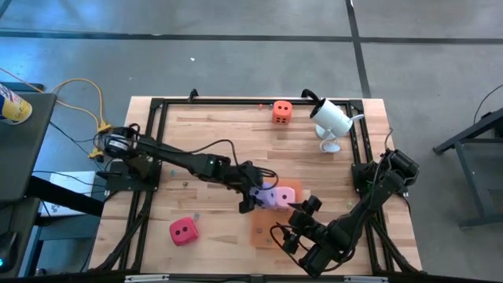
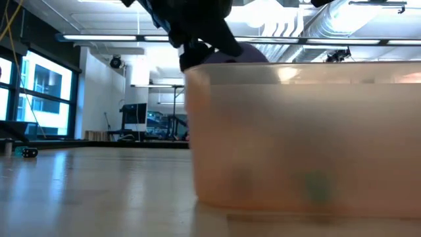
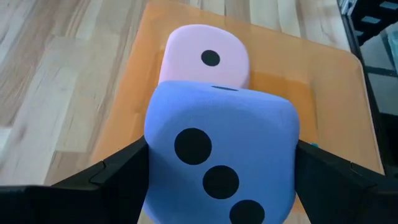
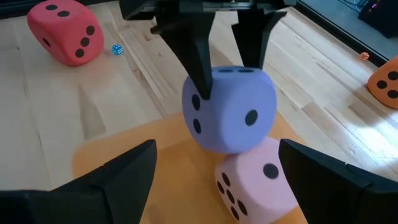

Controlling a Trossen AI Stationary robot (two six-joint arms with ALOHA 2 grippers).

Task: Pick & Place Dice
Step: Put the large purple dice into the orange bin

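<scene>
My left gripper (image 1: 255, 198) reaches in from the table's left and is shut on the purple die (image 3: 221, 162), held over the translucent orange tray (image 3: 336, 99). Just below and beyond it, the pink die (image 4: 255, 180) rests on the tray; whether the two dice touch, I cannot tell. My right gripper (image 4: 214, 149) stands open near the tray's front right, nothing between its fingers, pointing at both dice. On the bare wood sit the red die (image 1: 183, 231) at the near left and the orange die (image 1: 282, 112) at the far edge. My left gripper pinches the purple die by two opposite side faces (image 4: 196, 109) between its two fingers (image 4: 199, 62). The fingers slant down from the table's left. The die hangs tilted and lifted off the tray's floor, above the pink die.
A white camera (image 1: 330, 118) stands at the far right of the table, beside the orange die. A black frame (image 1: 157, 106) runs along the table's edges. The tray's wall (image 2: 296, 138) fills the right part of the low view. Bare wood lies between the red die and the tray.
</scene>
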